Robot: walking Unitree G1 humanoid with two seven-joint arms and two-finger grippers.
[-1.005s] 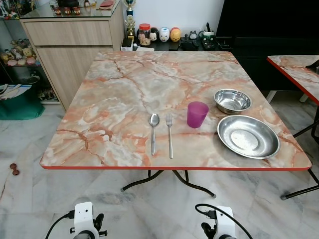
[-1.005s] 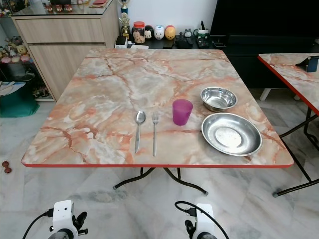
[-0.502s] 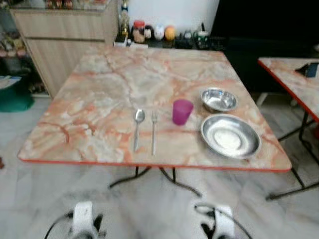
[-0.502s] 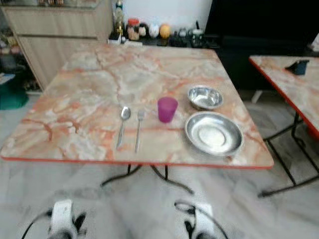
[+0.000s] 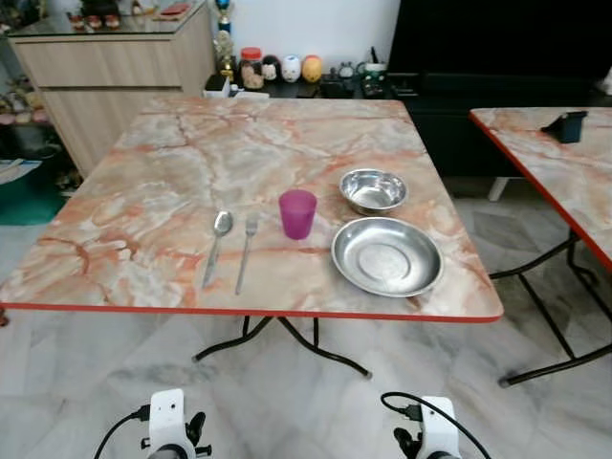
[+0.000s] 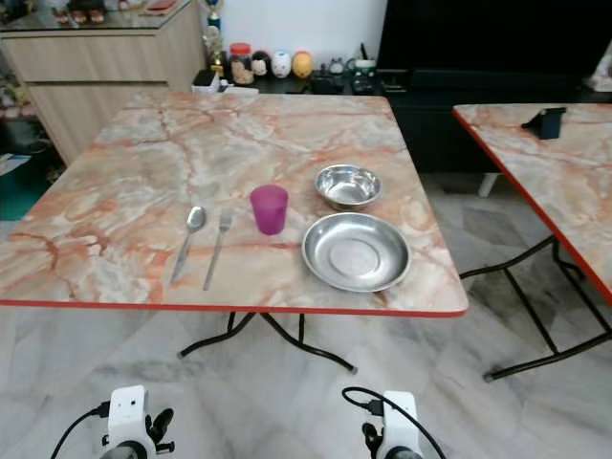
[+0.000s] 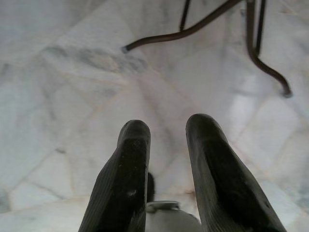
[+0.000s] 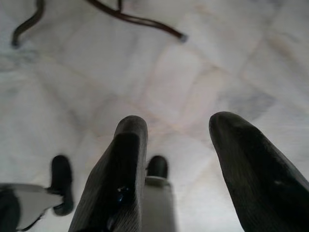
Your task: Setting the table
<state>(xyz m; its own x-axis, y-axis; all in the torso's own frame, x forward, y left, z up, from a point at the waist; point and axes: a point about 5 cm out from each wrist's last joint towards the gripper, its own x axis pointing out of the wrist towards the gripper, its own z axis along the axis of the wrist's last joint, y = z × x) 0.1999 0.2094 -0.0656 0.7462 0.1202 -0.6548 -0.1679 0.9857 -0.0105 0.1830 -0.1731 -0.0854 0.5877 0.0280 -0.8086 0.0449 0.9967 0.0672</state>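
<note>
While both arms hang low, the left pincer and right pincer (fingers spread, empty) point at floor; beyond, the desk carries spoon, fork, cup, plate, bowl.

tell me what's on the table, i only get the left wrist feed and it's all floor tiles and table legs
Observer: A spoon and a fork lie side by side, with a purple cup standing to their right.
Operator: any dishes
Observer: Yes, a small steel bowl sits behind a wide steel plate, near the table's right edge.
Operator: is my right claw holding anything
Observer: No, the right claw is open over bare floor, with nothing between its fingers.
</note>
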